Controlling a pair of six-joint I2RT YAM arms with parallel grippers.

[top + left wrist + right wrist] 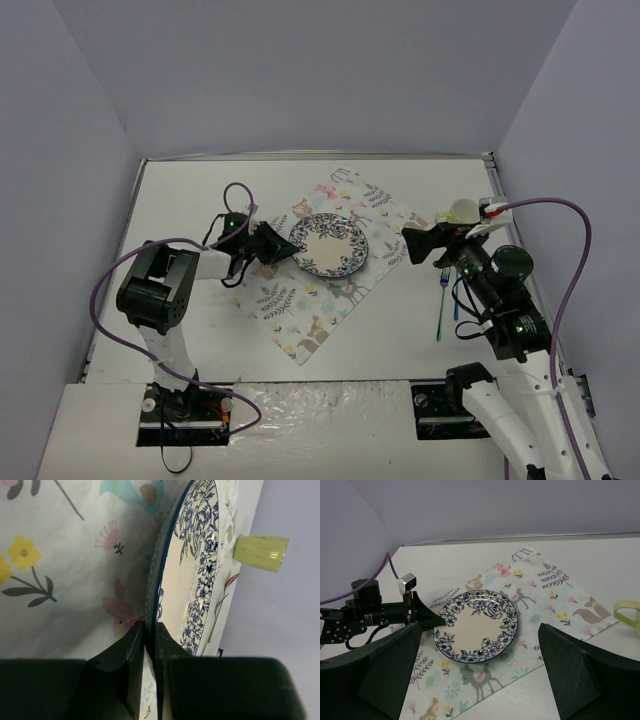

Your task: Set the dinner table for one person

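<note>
The white dinner table (190,195) carries a pastel animal-print placemat (300,310), laid diagonally at its middle. A blue-floral plate (330,245) sits on the placemat. My left gripper (283,246) is shut on the plate's left rim; in the left wrist view the rim (151,600) runs between the closed fingers of this gripper (150,632). My right gripper (410,245) is open and empty, hovering by the placemat's right corner and facing the plate (476,626). Its fingers (385,670) frame the view wide apart.
A pale yellow cup (462,210) lies at the right behind my right gripper; it also shows in the left wrist view (261,552) and the right wrist view (627,612). A green fork (440,300) and a blue utensil (457,297) lie beside the right arm. Grey walls enclose the table.
</note>
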